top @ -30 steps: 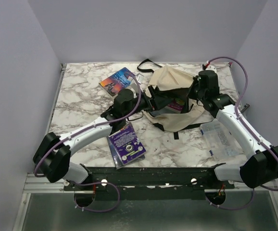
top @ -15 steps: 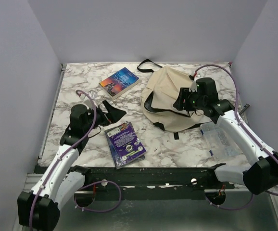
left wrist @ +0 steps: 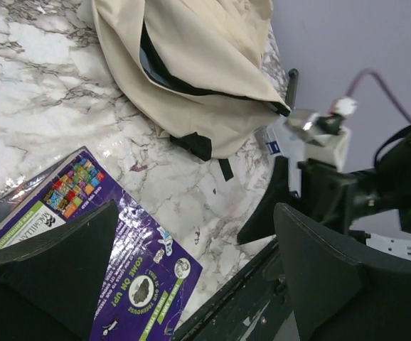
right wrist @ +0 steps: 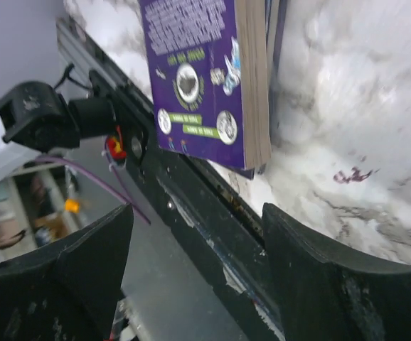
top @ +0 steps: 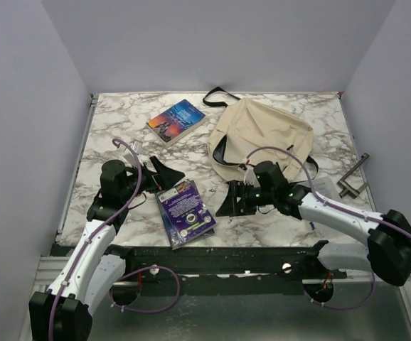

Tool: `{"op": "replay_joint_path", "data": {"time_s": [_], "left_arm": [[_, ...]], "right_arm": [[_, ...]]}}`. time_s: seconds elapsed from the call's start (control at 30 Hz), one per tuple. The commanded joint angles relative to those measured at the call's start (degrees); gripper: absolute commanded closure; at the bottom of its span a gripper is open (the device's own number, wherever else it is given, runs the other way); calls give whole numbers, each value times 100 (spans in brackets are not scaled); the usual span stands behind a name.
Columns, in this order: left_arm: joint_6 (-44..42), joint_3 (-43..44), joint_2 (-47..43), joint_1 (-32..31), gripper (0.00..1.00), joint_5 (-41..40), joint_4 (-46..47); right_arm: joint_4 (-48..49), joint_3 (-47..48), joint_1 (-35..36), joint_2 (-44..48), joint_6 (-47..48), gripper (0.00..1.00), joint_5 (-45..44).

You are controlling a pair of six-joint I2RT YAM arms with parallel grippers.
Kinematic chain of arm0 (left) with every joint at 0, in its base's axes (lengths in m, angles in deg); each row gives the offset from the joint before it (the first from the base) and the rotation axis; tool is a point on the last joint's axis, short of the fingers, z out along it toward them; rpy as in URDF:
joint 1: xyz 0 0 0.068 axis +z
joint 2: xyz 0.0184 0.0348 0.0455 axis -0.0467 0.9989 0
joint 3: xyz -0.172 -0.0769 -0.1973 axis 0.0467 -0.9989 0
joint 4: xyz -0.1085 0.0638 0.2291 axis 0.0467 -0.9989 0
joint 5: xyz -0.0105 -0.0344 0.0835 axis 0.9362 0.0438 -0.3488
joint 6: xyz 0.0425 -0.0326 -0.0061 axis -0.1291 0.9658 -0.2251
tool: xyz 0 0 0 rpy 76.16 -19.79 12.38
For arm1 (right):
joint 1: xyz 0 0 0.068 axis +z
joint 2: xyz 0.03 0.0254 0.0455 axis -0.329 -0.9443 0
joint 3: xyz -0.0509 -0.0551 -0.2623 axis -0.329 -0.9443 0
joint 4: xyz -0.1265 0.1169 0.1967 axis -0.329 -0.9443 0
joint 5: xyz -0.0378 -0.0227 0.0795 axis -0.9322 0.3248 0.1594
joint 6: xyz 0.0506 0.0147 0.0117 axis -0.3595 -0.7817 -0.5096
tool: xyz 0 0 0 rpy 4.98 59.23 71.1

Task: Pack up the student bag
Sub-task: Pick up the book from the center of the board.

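The bag (top: 262,131) is soft cream cloth, matt and creased, with black trim. The table (top: 113,131) under it looks like polished marble, smooth and glossy. Near left of the bag, a purple book (top: 185,213) has a shiny cover and matt paper page edges. Right of the bag, a clamp (top: 353,176) looks like dull grey metal. The left gripper (left wrist: 195,209) and right gripper (right wrist: 197,213) look like matt black plastic.

Arm links (top: 95,245): white shells, black joints.
Cables (top: 124,144): purple, looping.
Fingers (left wrist: 333,277): black, wedge-shaped, seemingly matte.
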Motion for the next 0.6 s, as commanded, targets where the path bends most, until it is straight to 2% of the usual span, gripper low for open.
{"op": "replay_joint_path", "data": {"time_s": [0.0,0.2,0.37,0.57], "left_arm": [[-216,229,136,33,8,624,-32],[-352,546,339,33,9,1077,-212],[-412,637,378,28,8,1198,-314],[-537,693,396,24,8,1258,-494]], "right_arm": [[2126,-578,204,-584,-1130,23,1274],[3087,-929,222,-1503,-1327,23,1217],[3342,-883,218,-2154,-1336,23,1098],[3372,-865,221,-2371,-1350,23,732]]}}
